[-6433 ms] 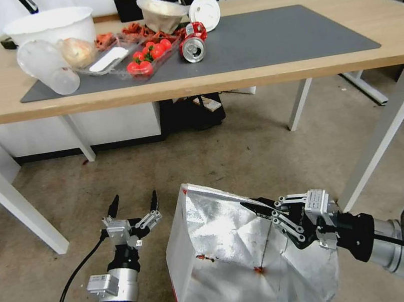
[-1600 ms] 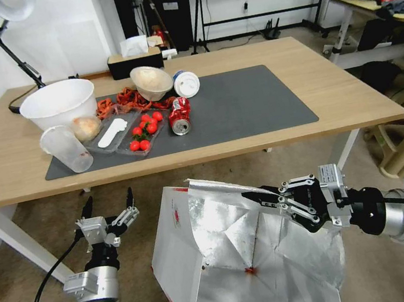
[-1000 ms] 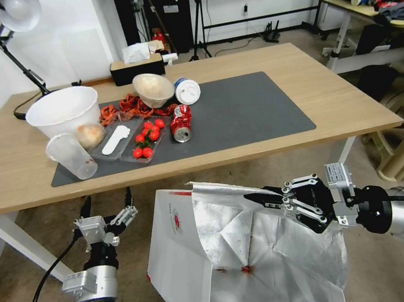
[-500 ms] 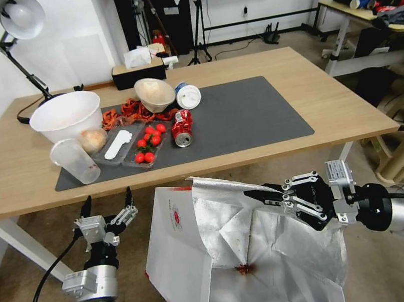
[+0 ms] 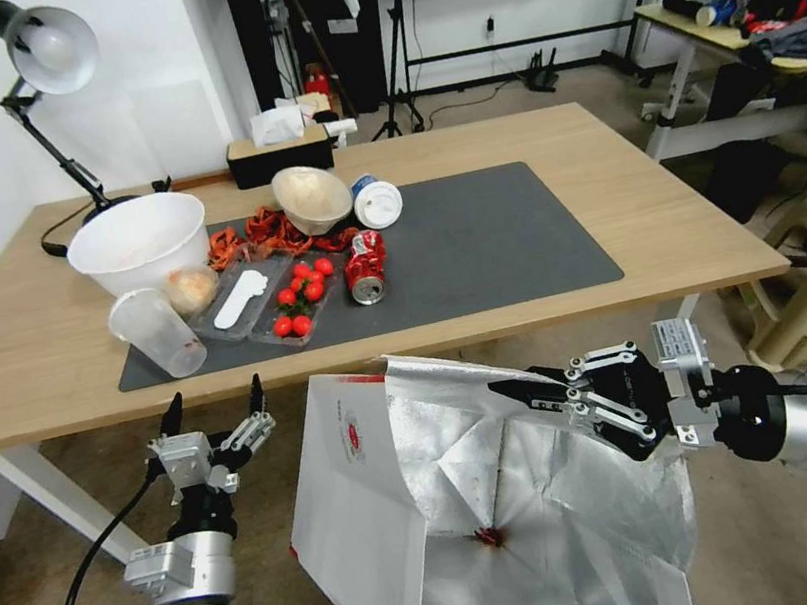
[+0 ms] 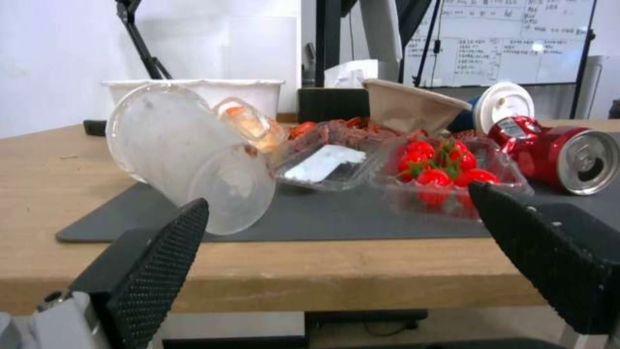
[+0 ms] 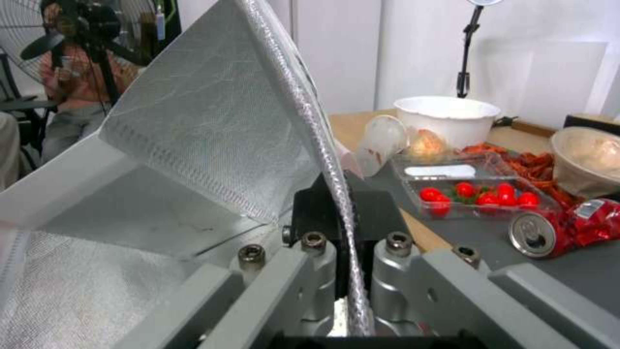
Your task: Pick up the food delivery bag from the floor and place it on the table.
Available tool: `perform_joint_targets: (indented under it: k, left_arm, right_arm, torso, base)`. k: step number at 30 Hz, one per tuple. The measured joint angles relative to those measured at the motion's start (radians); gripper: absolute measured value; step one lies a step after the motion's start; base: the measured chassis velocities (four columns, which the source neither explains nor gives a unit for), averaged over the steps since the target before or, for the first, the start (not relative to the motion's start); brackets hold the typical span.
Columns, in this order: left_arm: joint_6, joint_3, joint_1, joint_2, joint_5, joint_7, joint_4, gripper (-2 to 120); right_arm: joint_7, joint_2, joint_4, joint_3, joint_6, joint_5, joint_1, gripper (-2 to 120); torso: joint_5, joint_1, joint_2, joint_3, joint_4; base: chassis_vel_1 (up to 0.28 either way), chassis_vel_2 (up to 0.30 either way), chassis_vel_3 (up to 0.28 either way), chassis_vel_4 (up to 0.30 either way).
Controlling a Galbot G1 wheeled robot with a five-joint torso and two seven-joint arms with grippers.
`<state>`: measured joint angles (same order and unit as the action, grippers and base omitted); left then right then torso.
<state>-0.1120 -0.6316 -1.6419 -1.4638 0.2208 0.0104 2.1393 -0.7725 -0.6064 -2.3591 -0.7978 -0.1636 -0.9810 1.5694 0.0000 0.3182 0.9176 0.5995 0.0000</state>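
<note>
food delivery bag (image 5: 473, 494) tilted, mouth facing up, right claw (image 5: 524, 396) clamping rim

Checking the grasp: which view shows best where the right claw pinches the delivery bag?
The right wrist view: the food delivery bag has its foil-lined edge running straight between the shut fingers of the right claw. The head view shows part of the bag with the claw on its top edge. The left wrist view faces the table.
</note>
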Motion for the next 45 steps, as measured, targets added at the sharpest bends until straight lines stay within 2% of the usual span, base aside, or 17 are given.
perform_joint_targets:
  k: [1,4,7,12,20,25,34,45]
  left_arm:
    - [0.000,0.001,0.000,0.000,0.000,0.000,0.000,100]
    - [-0.001,0.001,0.000,0.001,0.000,0.000,-0.001,100]
    - [-0.051,0.009,0.011,0.003,0.006,0.002,-0.028,100]
    - [-0.066,0.019,0.014,0.005,0.012,0.005,-0.039,100]
    - [-0.068,0.018,0.017,0.008,0.018,0.000,-0.039,100]
    - [-0.069,0.016,0.017,0.006,0.022,-0.031,-0.036,100]
    - [-0.072,0.015,0.018,0.012,0.032,-0.030,-0.029,100]
    - [-0.067,0.025,0.024,0.008,0.033,-0.030,-0.028,100]
  right_arm:
    - [0.000,0.000,0.000,0.000,0.000,0.000,-0.003,0]
    - [0.000,0.000,0.000,0.000,0.000,0.000,-0.004,0]
    - [0.001,-0.001,0.000,0.000,0.000,0.000,-0.007,0]
    - [0.002,-0.003,0.000,0.001,0.000,-0.001,-0.008,0]
    - [-0.001,-0.009,0.004,0.004,0.000,-0.003,-0.016,0]
    - [-0.003,-0.012,0.005,0.004,0.000,-0.003,-0.015,0]
    - [0.004,-0.018,0.002,0.013,-0.001,-0.004,-0.026,0]
    - [0.071,-0.019,-0.026,0.009,-0.008,-0.064,-0.032,0]
  torso:
    - [0.0000,0.006,0.014,0.008,0.0000]
    - [0.0000,0.010,0.023,0.013,0.0000]
    - [-0.0001,0.022,0.051,0.029,0.0000]
    - [-0.0001,0.028,0.065,0.037,0.0000]
    - [0.0001,0.029,0.066,0.038,0.0000]
    - [-0.0001,0.028,0.064,0.036,0.0000]
    - [0.0000,0.026,0.060,0.034,0.0000]
    - [0.0000,0.025,0.058,0.033,0.0000]
  base:
    - [0.000,0.000,0.000,0.000]
    - [0.000,0.000,0.000,0.000]
    - [0.000,0.000,0.000,0.000]
    - [0.000,0.000,0.000,0.000]
    - [0.000,0.000,0.000,0.000]
    - [0.000,0.000,0.000,0.000]
    - [0.000,0.000,0.000,0.000]
    - [0.000,0.000,0.000,0.000]
